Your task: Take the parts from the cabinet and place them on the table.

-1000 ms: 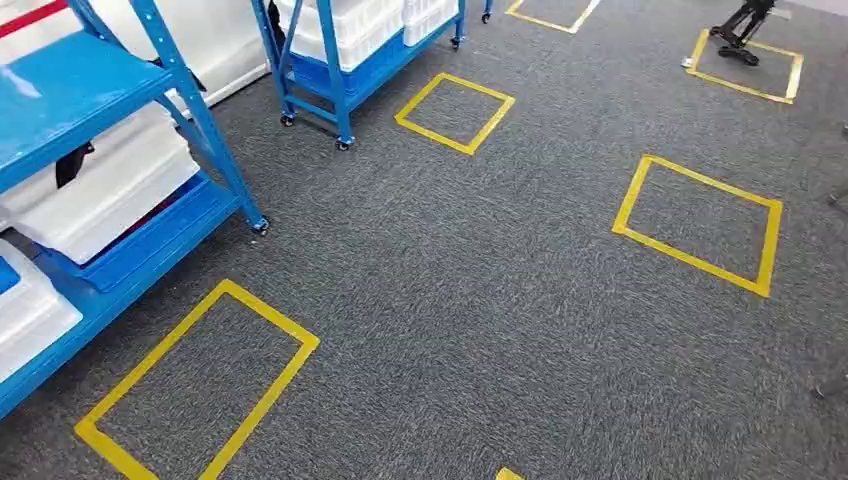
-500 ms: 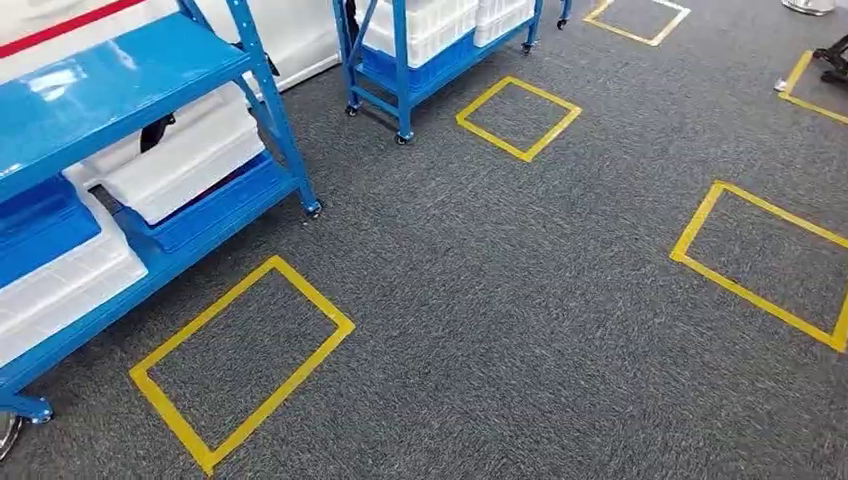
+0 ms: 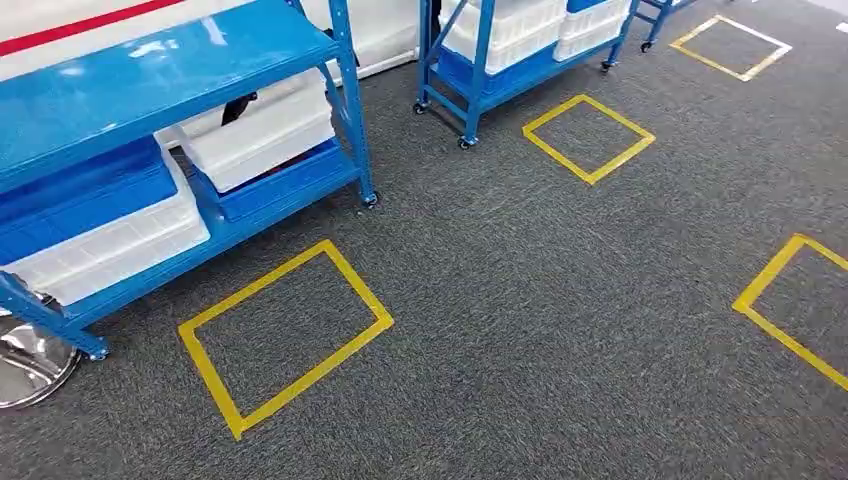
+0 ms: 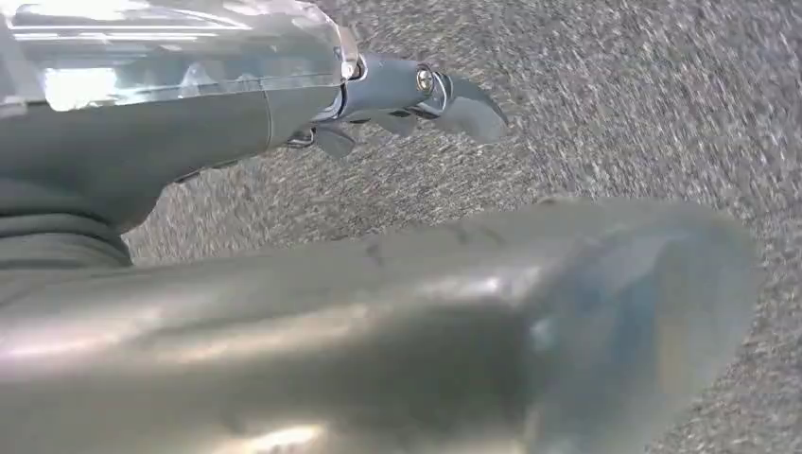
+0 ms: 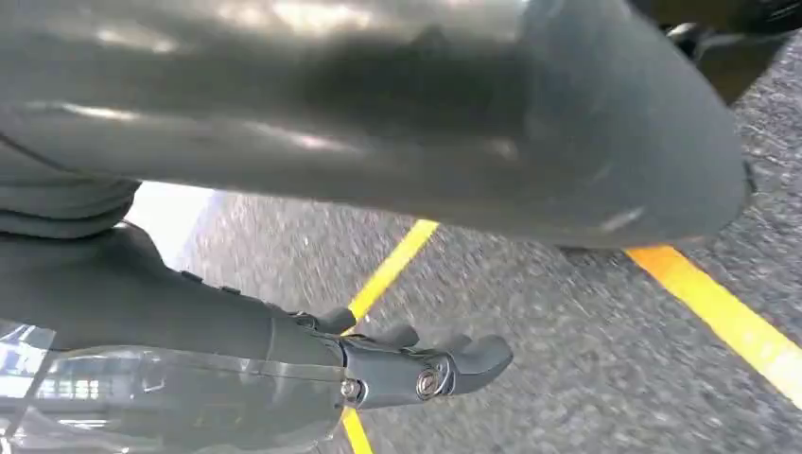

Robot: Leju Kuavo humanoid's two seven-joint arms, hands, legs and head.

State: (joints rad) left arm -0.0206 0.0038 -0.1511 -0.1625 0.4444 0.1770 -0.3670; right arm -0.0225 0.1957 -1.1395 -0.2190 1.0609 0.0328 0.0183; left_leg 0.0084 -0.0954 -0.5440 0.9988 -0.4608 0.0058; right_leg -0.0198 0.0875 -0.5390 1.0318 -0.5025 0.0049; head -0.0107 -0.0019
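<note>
From my remote seat I see a blue metal cabinet (image 3: pixel 150 60) on the left, an open rack with a flat glossy top shelf and slim square posts on small castors. Its lower shelves carry ribbed white plastic bins (image 3: pixel 262 130) stacked with blue trays (image 3: pixel 85 195); I cannot make out any parts inside them. A second blue rack (image 3: pixel 500 60) of the same build stands farther off, also loaded with white bins. The floor is coarse speckled grey carpet (image 3: pixel 520 300) marked with rectangles of yellow tape (image 3: pixel 285 335), one just in front of the near cabinet. A round shiny metal base (image 3: pixel 30 365) sits at the near left corner of the cabinet.

Compared with half a second ago the whole picture has slid rightward, so my camera has turned left: the cabinet fills more of the left side and the metal base has come further into sight.

The left robot hand (image 4: pixel 407 95) hangs over the carpet, its dark fingers curled loosely and apart, holding nothing. The right robot hand (image 5: pixel 416 364) hangs above a yellow tape line, fingers bent the same loose way, touching nothing
</note>
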